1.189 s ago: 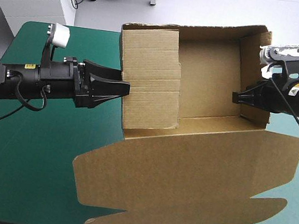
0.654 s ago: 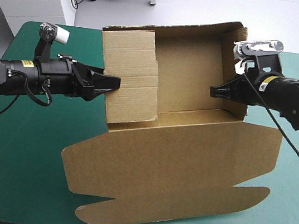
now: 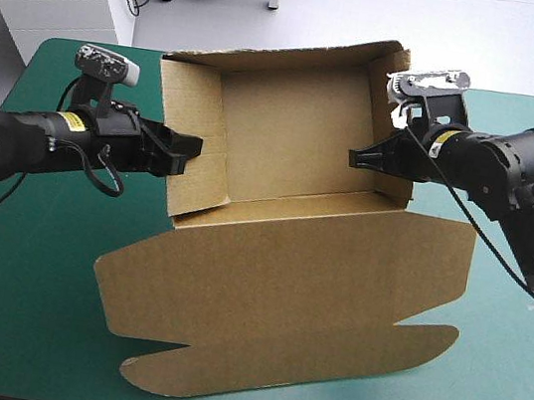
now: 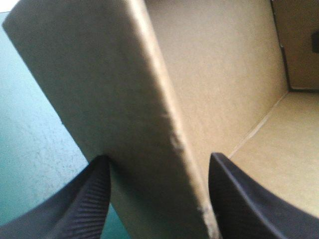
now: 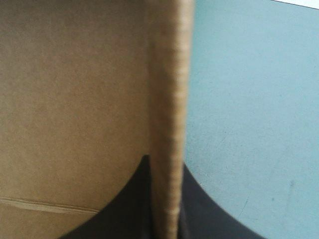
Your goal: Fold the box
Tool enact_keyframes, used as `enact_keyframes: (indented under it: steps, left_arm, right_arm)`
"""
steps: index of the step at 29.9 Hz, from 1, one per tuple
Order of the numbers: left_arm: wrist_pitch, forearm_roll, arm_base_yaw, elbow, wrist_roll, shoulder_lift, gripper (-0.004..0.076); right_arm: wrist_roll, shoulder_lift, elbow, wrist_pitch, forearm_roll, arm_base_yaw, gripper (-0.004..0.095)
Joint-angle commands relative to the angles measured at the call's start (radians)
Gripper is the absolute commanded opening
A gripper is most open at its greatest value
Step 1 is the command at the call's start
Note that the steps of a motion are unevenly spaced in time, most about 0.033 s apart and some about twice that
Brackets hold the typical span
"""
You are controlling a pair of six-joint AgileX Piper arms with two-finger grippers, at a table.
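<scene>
Your high camera sits above and behind the robot, looking forward and down. The teal-green surface (image 3: 23,284) fills most of its picture, with the far edge near the top, and it takes in the whole brown box (image 3: 276,272) from well back. Your left wrist camera looks along the left end effector (image 4: 158,158) from very near the box's left wall, past that wall's edge, into the interior and across to the opposite wall. Your right wrist camera looks along the right end effector (image 5: 164,164), nearer still, with one wall edge-on, board on one side and cover on the other. All three views share the box; only the high view takes in both end effectors.
</scene>
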Motion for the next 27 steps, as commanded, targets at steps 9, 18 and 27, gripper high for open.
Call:
enact_keyframes:
  steps: [9, 18, 27]
  left_arm:
    - [-0.058, 0.516, -0.213, -0.072, -0.331, 0.058, 0.0406]
    - [-0.072, 0.595, -0.238, -0.073, -0.46, 0.069, 0.0272]
    - [-0.101, 0.566, -0.238, -0.073, -0.451, 0.088, -0.0004]
  right_arm:
    - [0.032, -0.035, -0.037, -0.081, 0.036, 0.003, -0.0012]
    - [0.032, -0.026, -0.037, -0.068, 0.032, 0.003, -0.0012]
    - [0.007, 0.054, -0.035, -0.024, 0.025, 0.003, -0.0012]
